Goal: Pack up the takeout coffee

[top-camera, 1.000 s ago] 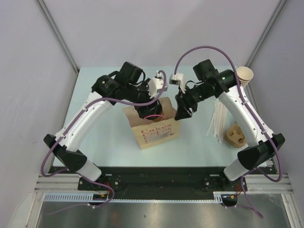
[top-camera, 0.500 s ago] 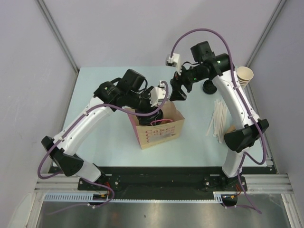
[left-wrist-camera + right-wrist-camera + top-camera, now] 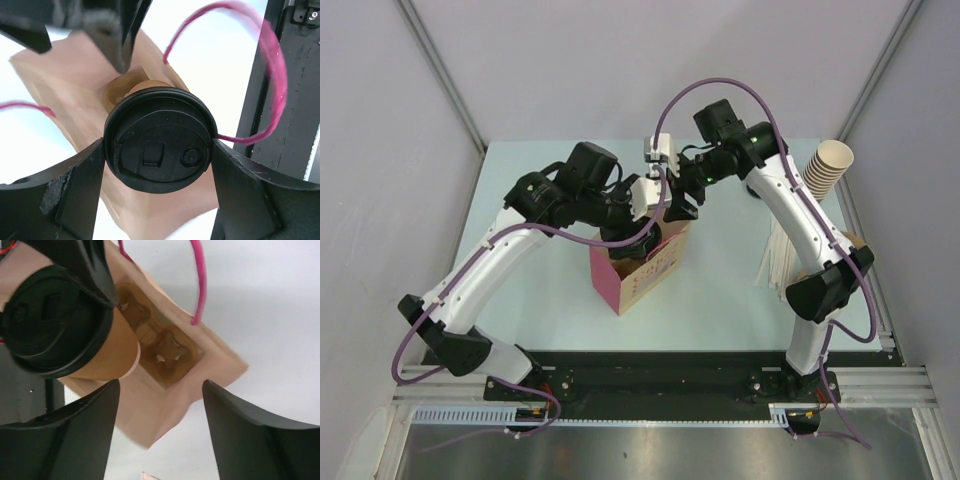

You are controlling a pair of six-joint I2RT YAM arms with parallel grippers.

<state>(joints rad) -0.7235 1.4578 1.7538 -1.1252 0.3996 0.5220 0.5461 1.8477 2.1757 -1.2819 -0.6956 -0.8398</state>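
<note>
The takeout coffee, a tan cup (image 3: 109, 354) with a black lid (image 3: 160, 146), is held tilted over the open mouth of a tan paper bag (image 3: 638, 268) with pink handles. My left gripper (image 3: 159, 150) is shut on the cup just under its lid, and it shows above the bag in the top view (image 3: 632, 228). A brown pulp cup carrier (image 3: 159, 347) lies at the bottom of the bag. My right gripper (image 3: 161, 385) is open and empty. It hovers above the bag's far right side (image 3: 680, 200), close to the cup.
A stack of lidless tan cups (image 3: 830, 165) stands at the table's far right. A bundle of wooden stirrers (image 3: 780, 255) lies right of the bag. Another brown carrier (image 3: 852, 241) peeks out behind the right arm. The table's right edge is near.
My right gripper has left the bag's rim and moved back and left. The bag has turned and shifted slightly left. My left gripper still holds the cup over it.
</note>
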